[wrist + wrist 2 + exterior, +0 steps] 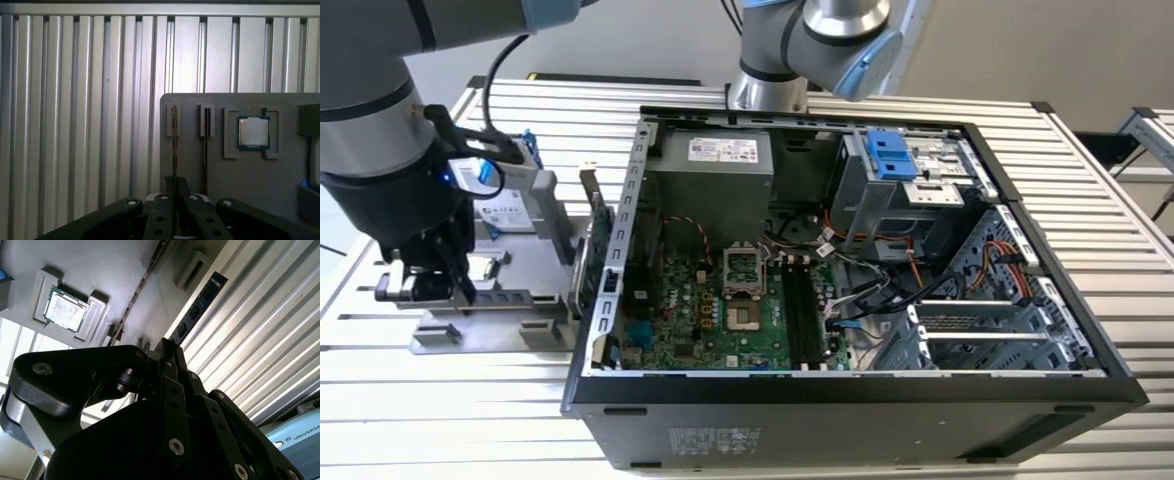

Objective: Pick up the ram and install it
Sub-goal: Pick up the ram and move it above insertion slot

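Exterior view: I log the gripper [427, 290] low over the grey fixture [487, 335] at the exterior view's left, beside the open computer case [854, 395].
First wrist view: the jaws appear clamped on the ram [174, 145], which sits edge-on with its far end in a fixture slot. A second stick [206, 142] and the CPU chip [253, 132] lie alongside.
Second wrist view: the ram [200, 305] runs out from the jaws.

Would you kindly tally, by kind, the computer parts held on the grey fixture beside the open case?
Ram sticks: 2, namely the ram gripped by the claw and a spare stick
CPU chip: 1
Hard drive: 1
Expansion card: 1
Total: 5
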Available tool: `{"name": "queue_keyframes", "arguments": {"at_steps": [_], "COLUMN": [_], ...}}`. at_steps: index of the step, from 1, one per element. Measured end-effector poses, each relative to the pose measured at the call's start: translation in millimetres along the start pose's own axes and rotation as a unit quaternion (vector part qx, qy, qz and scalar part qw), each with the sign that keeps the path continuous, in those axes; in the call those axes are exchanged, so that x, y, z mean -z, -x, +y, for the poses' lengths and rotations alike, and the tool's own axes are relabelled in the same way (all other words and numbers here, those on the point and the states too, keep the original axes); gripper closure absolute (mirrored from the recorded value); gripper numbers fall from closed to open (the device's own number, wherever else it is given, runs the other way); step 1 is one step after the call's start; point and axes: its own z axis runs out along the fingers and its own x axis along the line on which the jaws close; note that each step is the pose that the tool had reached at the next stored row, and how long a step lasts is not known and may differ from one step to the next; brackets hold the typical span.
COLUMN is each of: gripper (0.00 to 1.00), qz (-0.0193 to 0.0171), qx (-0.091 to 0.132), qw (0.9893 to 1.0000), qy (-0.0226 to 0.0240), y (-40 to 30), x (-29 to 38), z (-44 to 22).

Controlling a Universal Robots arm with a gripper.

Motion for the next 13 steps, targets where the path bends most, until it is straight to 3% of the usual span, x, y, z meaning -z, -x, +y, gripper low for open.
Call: {"name": "queue_keyframes", "arguments": {"at_steps": [13], "gripper": [1.00], "qz": [0.0000], "qx": [0.000], "qw": [1.0000], "qy": [0.0000], "y": [-0.5], "x": [8.6], "z": [0.4]}}
